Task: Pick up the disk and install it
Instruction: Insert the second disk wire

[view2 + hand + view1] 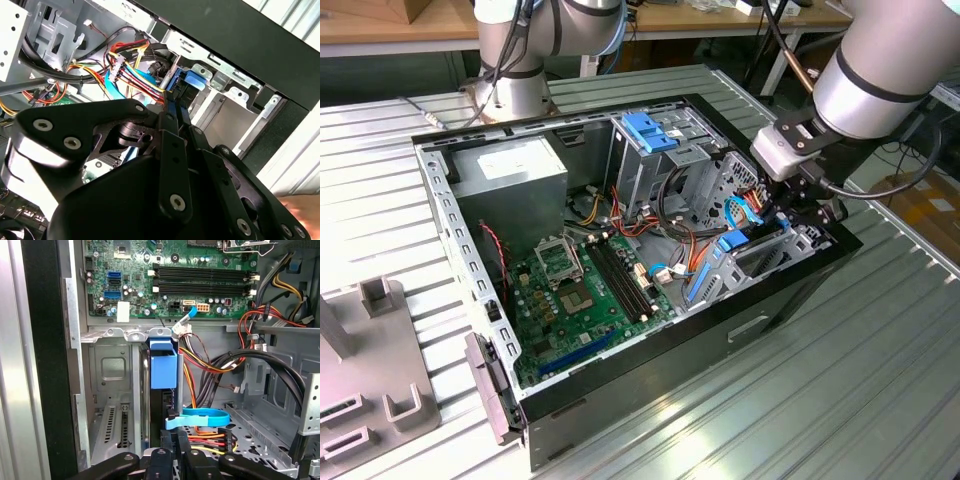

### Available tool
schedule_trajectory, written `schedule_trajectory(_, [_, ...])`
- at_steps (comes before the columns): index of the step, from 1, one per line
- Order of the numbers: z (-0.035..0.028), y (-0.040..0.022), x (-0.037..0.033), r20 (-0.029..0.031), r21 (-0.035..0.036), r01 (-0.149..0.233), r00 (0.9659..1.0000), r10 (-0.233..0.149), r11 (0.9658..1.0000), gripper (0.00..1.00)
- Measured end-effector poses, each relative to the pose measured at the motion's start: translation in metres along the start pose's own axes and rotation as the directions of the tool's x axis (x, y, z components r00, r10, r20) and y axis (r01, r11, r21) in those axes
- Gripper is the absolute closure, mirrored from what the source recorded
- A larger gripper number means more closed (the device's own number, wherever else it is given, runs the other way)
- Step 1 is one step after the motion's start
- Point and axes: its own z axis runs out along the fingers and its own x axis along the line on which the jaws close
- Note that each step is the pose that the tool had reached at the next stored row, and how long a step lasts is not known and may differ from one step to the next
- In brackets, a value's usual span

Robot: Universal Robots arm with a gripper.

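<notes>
Disk standing on edge in the drive bay

The disk (162, 371), dark with a light-blue rail, stands upright at the case's 3 o'clock side (748, 248) in the exterior view.

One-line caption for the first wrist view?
Tool at the disk, which stands on edge in the open computer case.

Disk (159, 405) edge-on, largely hidden inside bay.

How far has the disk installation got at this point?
Pickup looks done: the gripper sits inside the open computer case, closed on the edge of the disk. In hand: the disk stands on edge, partly down in the drive bay below the motherboard. Left: final seating and release; whether it is fully seated cannot be told.
</notes>
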Motion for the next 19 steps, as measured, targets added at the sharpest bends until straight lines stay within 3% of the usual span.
schedule_trajectory(5, [0.0046, 0.0008, 0.0024, -0.0001, 0.0, 0.0, 1.0, 0.0, 1.0, 0.84])
schedule_trajectory(11, [0.0055, 0.001, 0.0025, 0.0006, 0.0, 0.0, 1.0, 0.0, 1.0, 0.83])
schedule_trajectory(12, [0.0055, 0.001, 0.0025, 0.0003, 0.0, 0.0, 1.0, 0.0, 1.0, 0.76])
schedule_trajectory(15, [0.0051, 0.0009, 0.0025, 0.0001, 0.0, 0.0, 1.0, 0.0, 1.0, 0.76])
schedule_trajectory(19, [-0.008, -0.0017, 0.0006, 0.0002, 0.0, 0.0, 1.0, 0.0, 1.0, 0.76])
